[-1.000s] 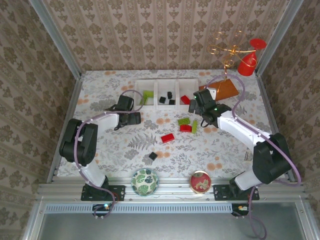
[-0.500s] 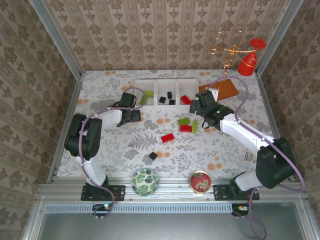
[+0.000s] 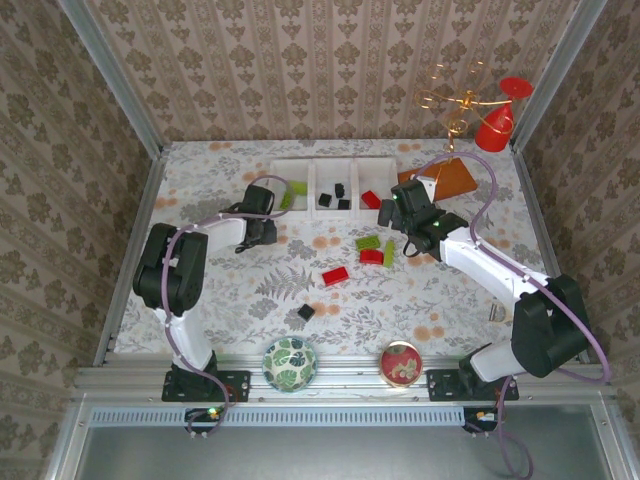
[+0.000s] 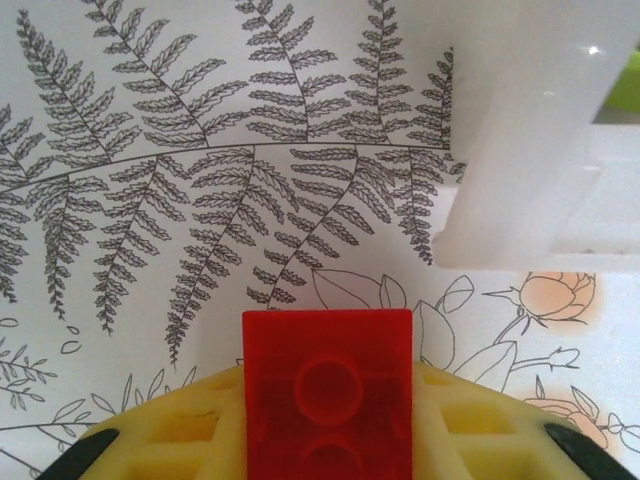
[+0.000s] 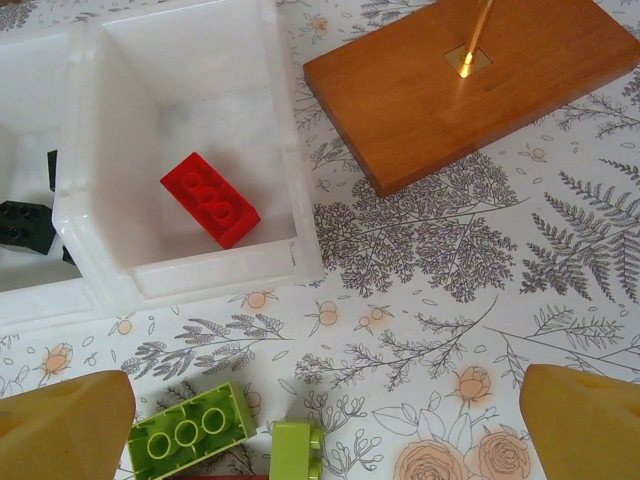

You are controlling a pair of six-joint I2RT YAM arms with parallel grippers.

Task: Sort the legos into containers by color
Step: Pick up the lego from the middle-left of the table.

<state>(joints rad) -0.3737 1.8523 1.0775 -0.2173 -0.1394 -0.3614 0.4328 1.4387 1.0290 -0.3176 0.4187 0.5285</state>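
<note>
Left gripper (image 3: 264,231) clamped on red brick (image 4: 328,375), just beside near-left corner of tray (image 3: 312,180). Tray left compartment has a green brick (image 3: 296,188), middle has black cubes (image 3: 335,196), right has a second red brick (image 5: 210,198). Right gripper (image 5: 320,425) spread wide over two loose greens (image 5: 190,432) on the table (image 5: 450,300), near the tray's right compartment.

Ahead of my right gripper (image 5: 325,425) bare tablecloth (image 5: 430,270) lies open between the tray (image 5: 290,180) wall and the wooden board (image 5: 470,90), two green bricks (image 5: 190,432) low between my pads (image 5: 60,425); my left gripper (image 4: 328,440) has the tray corner ahead-right, cloth free leftward.
</note>
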